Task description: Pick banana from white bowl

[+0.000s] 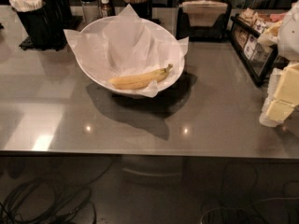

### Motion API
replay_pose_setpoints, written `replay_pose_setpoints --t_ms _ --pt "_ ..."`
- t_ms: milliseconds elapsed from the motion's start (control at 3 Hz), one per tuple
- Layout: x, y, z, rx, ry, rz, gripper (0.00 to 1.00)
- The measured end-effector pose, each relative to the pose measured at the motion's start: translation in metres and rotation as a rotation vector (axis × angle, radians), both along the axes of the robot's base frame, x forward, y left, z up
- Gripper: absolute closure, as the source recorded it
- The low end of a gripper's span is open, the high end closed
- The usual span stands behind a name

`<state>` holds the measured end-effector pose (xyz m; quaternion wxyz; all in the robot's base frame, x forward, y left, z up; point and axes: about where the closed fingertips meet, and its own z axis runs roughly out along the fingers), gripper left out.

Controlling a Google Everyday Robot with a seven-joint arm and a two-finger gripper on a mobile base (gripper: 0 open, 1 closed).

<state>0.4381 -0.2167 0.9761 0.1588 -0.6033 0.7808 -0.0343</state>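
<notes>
Yellow banana [140, 80] flat in white bowl [100, 24] (paper-lined), gripper [283, 96] far right

Dim, warm light from overhead, as I see it from the remote station; the white bowl [99, 81] casts a broad dark shadow forward and to the right across the grey table [219, 111]; two small glare spots and one larger patch lie near the table's front edge; the gripper [281, 99], at the right edge, is lit pale yellow; beneath the table, near-black.
</notes>
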Motion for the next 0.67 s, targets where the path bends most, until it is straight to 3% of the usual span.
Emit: replay_pose_setpoints --t_ms 667 --pt "0.0045 0.0056 0.0037 0.01 -0.008 0.018 0.0"
